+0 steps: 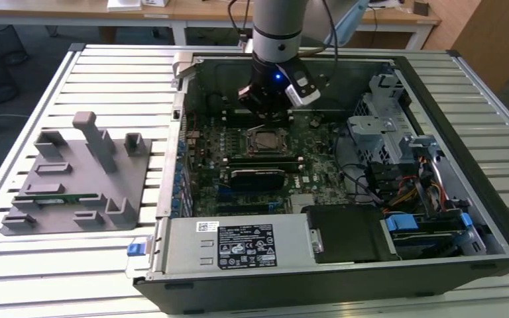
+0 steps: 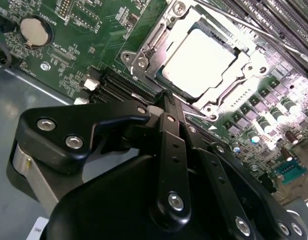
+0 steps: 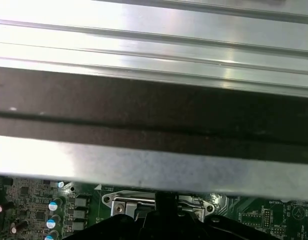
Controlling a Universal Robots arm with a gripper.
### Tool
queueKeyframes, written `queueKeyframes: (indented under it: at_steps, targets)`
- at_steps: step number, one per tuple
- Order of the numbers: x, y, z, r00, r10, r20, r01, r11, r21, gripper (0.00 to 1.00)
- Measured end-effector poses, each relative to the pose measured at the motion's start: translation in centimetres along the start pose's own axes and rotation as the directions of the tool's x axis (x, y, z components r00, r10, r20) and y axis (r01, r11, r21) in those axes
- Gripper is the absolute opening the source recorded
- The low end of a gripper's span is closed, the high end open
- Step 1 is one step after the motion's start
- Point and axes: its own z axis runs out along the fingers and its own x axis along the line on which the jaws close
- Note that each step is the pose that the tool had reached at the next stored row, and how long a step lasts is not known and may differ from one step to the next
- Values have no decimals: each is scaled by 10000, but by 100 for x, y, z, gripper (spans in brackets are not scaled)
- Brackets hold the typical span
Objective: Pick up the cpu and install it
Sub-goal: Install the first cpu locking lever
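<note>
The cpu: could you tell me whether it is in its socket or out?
In: the cpu lies flat inside the socket's metal frame.

cpu point(image 2: 201, 62): small flat square chip, silvery metal top (glaring white under the light), a thin green edge visible along one side. Lies flat, top up, seated in the socket point(image 2: 144, 57) with the metal frame around its edges. The socket is on the green motherboard point(image 2: 89, 45), inside the open computer case point(image 1: 325, 295).
</note>
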Motion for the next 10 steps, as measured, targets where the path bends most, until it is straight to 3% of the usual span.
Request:
queueKeyframes:
  at_steps: [4, 10]
  targets:
    - [4, 7, -34, 10000, -8, 92, 8, 10000, 4, 11]
    - [38, 12, -43, 9999, -11, 124, 11, 10000, 9, 11]
